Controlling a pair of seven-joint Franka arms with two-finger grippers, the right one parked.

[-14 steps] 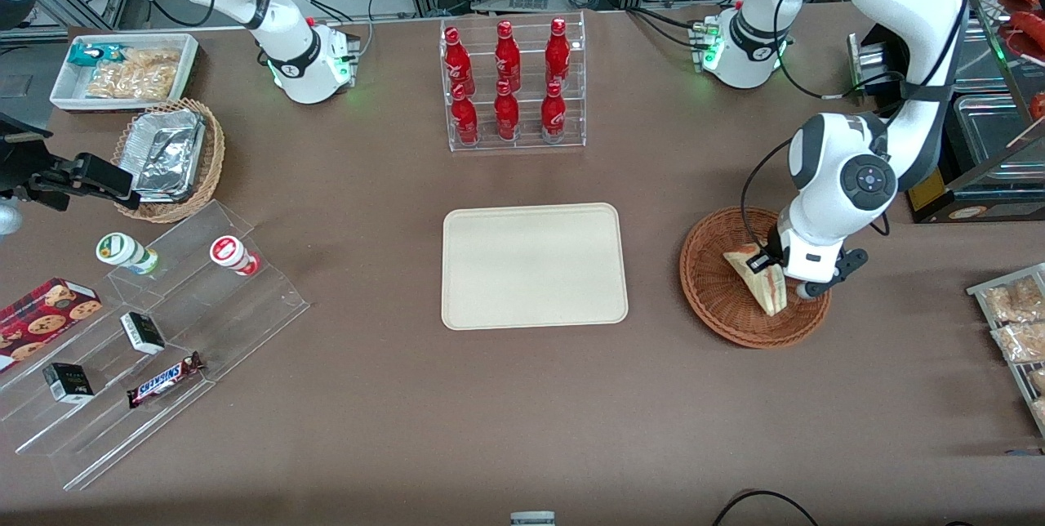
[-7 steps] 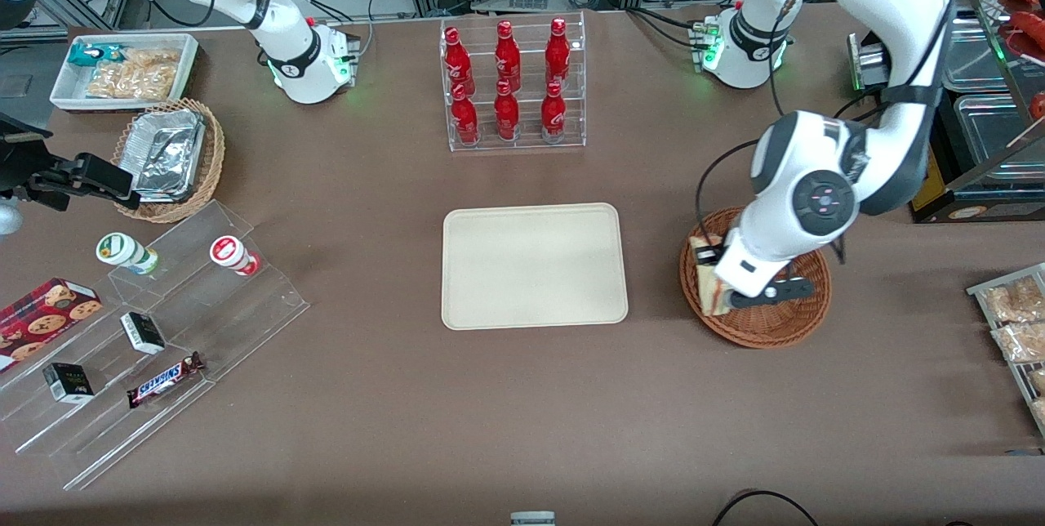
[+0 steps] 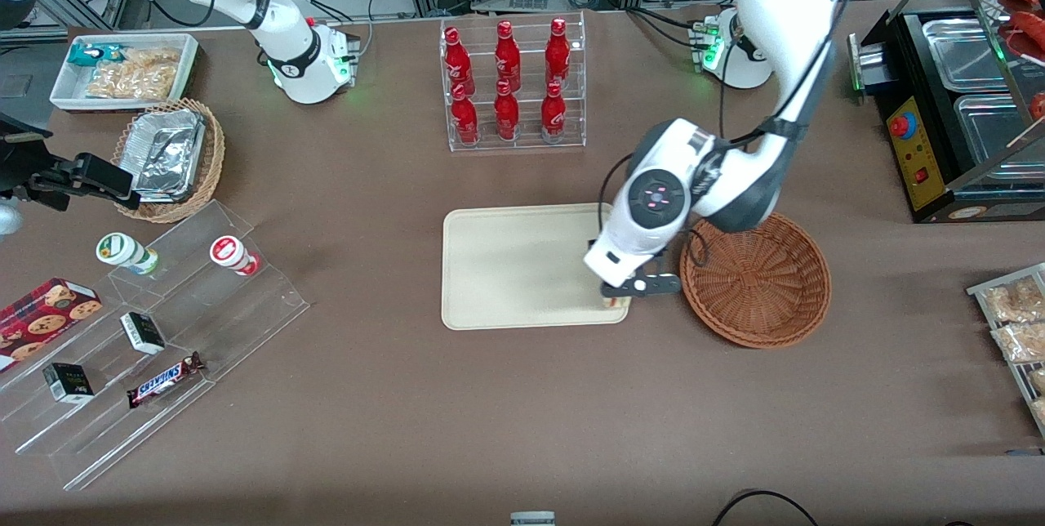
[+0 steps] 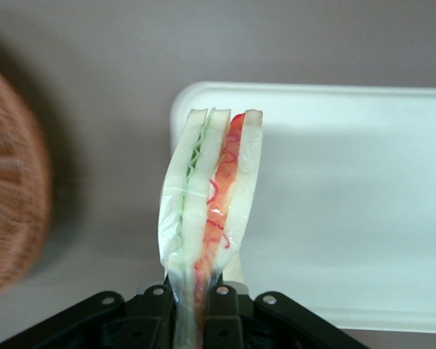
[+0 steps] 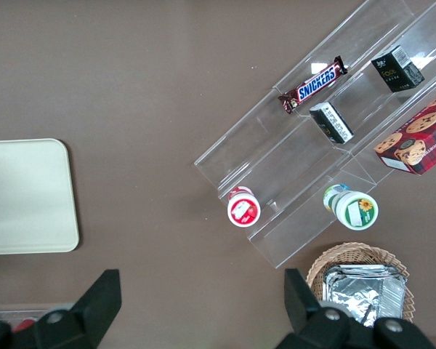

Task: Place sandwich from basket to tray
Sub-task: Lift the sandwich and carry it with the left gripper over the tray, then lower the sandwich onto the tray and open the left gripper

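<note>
Left wrist view: gripper (image 4: 198, 309) clamps the sandwich (image 4: 211, 196) (cut edge showing) over the tray's (image 4: 363, 189) corner.

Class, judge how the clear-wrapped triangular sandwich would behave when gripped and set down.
Held in the left arm's gripper at the cream rectangular tray's corner, the clear-wrapped triangular sandwich bows slightly, so it is probably soft and squashable. Its glossy film may be slippery. Released on its narrow edge, it would likely tip flat.
</note>
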